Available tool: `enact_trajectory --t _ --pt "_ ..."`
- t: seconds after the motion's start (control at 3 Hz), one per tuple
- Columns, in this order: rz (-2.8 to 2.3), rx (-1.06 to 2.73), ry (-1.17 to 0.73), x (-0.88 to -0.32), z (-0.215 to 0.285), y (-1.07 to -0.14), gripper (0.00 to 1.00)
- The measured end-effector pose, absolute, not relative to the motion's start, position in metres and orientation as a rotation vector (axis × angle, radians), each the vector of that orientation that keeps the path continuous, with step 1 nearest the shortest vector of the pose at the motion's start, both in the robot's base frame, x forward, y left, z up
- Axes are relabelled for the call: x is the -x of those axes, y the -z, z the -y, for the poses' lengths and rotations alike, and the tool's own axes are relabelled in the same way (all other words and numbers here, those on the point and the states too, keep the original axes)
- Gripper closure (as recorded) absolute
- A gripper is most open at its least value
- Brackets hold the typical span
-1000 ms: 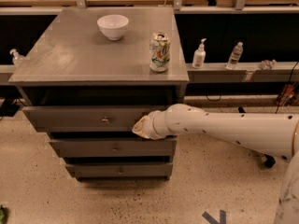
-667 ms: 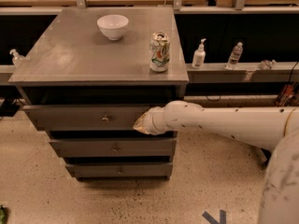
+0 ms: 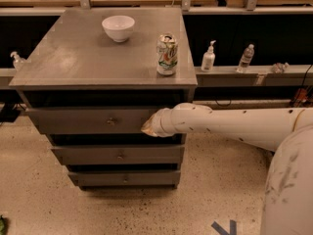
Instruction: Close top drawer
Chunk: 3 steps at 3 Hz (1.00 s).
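Observation:
The top drawer point(image 3: 88, 120) is the uppermost of three grey drawers in a grey cabinet. Its flat front has a small metal knob point(image 3: 111, 121) at the centre and stands out a little from the cabinet, with a dark gap above it. My gripper point(image 3: 147, 127) is at the end of the white arm that reaches in from the right. It sits against the right part of the top drawer's front, to the right of the knob. The closed fingers show as the arm's pale tip.
A white bowl point(image 3: 118, 27) and a drink can point(image 3: 167, 55) stand on the cabinet top point(image 3: 73, 62). Two lower grey drawers point(image 3: 117, 155) sit below. A shelf to the right holds bottles point(image 3: 209, 58). My white base point(image 3: 288, 190) fills the lower right. The floor is speckled.
The arm has shifted a little forward against the top drawer's front. The drawer front has moved in a little.

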State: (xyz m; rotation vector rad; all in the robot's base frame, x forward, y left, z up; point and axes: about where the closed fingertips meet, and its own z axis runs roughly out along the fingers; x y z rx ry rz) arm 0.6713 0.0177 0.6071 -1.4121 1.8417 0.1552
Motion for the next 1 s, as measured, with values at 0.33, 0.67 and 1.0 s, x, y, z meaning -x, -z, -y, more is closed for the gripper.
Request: enact_trajectory --t 0.33,0.67,1.0 --pt "-1.842 1.412 -0.155 -0.671 -0.018 -0.607 1.0" --pt "-1.805 1.406 -0.199 -0.655 -0.027 -0.604 1.0" --pt "-1.708 1.402 -0.294 -0.609 -0.042 -0.593 1.0"
